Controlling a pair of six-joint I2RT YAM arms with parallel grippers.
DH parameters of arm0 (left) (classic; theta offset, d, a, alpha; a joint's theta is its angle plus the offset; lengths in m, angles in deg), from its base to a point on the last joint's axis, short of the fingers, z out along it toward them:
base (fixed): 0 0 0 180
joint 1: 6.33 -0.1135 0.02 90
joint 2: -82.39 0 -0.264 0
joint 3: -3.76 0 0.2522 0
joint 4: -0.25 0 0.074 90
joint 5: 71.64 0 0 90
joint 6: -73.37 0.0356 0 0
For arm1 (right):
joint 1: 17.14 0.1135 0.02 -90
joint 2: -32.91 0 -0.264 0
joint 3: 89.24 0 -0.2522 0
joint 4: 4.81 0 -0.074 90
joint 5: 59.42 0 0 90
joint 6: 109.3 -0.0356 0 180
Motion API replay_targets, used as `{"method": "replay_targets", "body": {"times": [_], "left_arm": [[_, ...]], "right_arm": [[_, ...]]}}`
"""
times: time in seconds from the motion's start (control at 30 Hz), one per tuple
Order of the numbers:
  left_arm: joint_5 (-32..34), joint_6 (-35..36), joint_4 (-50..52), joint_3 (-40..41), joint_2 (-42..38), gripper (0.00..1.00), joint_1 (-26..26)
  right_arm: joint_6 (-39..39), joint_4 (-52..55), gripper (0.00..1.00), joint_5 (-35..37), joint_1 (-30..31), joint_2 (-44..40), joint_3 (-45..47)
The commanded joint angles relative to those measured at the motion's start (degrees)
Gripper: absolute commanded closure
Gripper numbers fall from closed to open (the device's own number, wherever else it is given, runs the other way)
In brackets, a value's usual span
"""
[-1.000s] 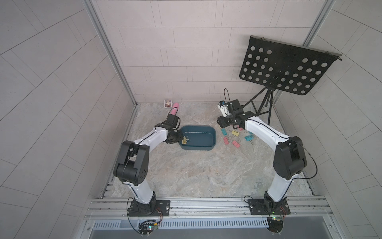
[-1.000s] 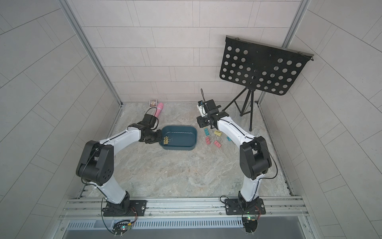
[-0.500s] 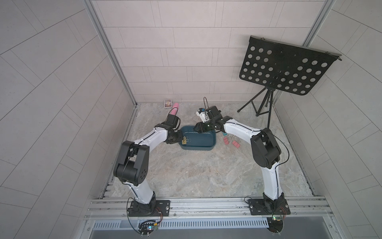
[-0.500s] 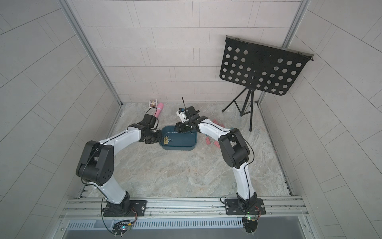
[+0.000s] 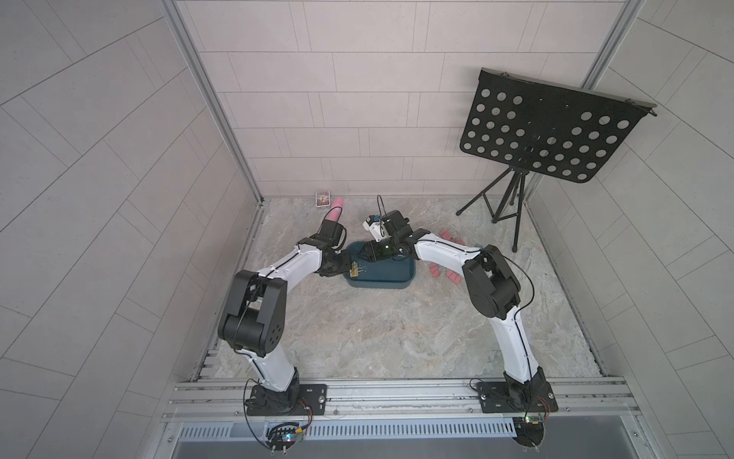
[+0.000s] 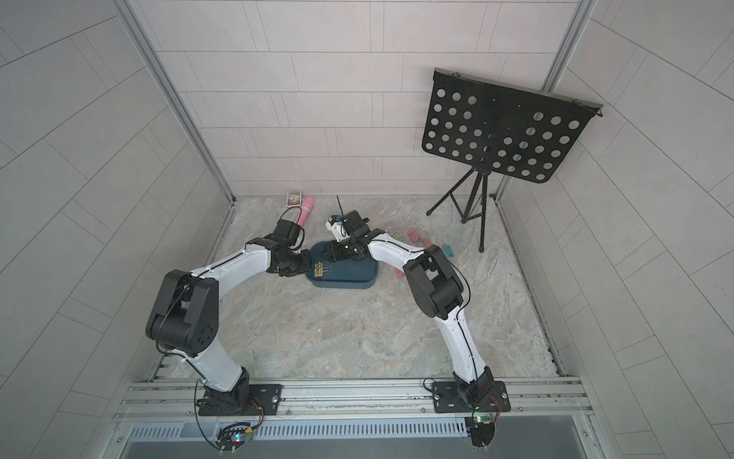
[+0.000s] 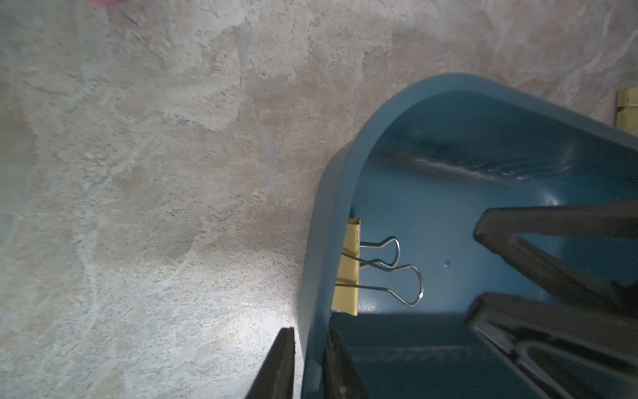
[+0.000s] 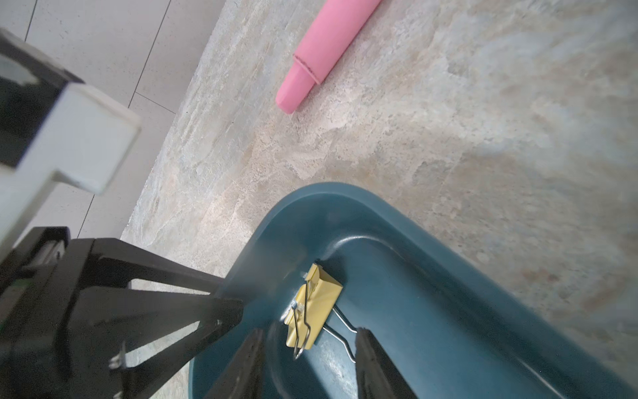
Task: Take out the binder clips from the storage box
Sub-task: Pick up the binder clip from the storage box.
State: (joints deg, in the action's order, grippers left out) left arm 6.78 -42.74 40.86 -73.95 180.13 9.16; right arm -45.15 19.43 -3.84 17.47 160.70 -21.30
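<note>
My left hand (image 7: 309, 333) pinches the storage box (image 7: 328, 207) wall. In a top view the yellow binder clip (image 5: 354, 272) lies near my spread right hand (image 8: 308, 333), at seven o'clock.

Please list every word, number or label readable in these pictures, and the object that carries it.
No text can be read.
The small card box carries print, but it is too small and blurred to read.
The storage box and the yellow binder clip show no lettering.
</note>
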Motion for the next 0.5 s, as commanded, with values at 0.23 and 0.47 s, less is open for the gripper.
{"method": "replay_targets", "body": {"times": [0.23, 0.47], "left_arm": [[0.38, -0.08, 0.46, 0.78, -2.02, 0.76, -0.37], [0.43, -0.13, 0.39, 0.9, -1.88, 0.76, -0.32]], "right_arm": [[-2.52, -1.87, 0.6, -3.65, 0.64, 3.68, -2.24], [-2.33, -0.93, 0.69, -3.97, 1.72, 4.92, -2.84]]}}
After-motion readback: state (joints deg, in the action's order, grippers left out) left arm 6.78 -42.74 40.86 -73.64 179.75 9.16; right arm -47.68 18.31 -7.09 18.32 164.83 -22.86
